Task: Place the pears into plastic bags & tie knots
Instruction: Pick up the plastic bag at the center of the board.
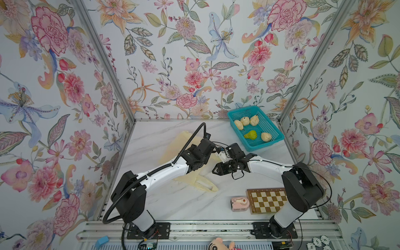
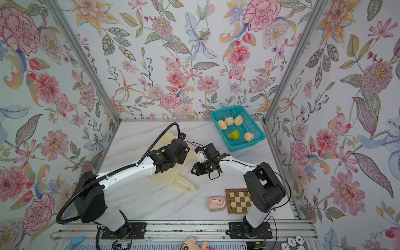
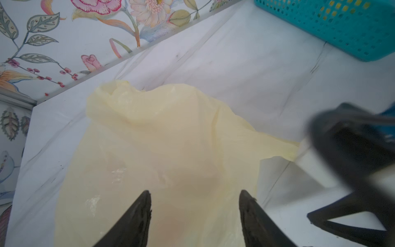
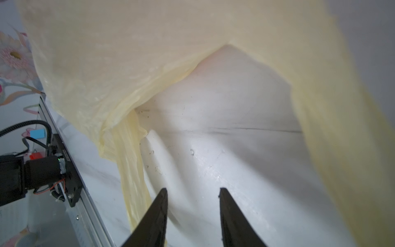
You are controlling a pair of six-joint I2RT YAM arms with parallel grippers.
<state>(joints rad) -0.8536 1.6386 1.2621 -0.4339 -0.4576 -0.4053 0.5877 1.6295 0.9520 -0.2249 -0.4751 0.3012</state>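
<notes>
The plastic bag [image 1: 171,149] [image 2: 168,176], pale yellow and thin, lies flat on the marble table under both arms, its handles [image 1: 205,184] pointing toward the right. Several pears [image 1: 245,120] [image 2: 229,121], cream ones and a yellow-green one [image 1: 250,135], sit in the teal basket [image 1: 279,136]. My left gripper [image 3: 195,193] hangs open just above the bag [image 3: 171,128], with nothing between its fingers. In the right wrist view my right gripper [image 4: 192,190] is open over bare table, beside a bag handle [image 4: 132,171], with bag film [image 4: 106,53] arching ahead.
The teal basket [image 2: 259,136] stands at the back right against the wall. A chessboard [image 1: 267,200] and a pink toy [image 1: 239,203] lie at the front right by the right arm's base. Flowered walls close in three sides. A blue block [image 1: 101,241] sits on the front rail.
</notes>
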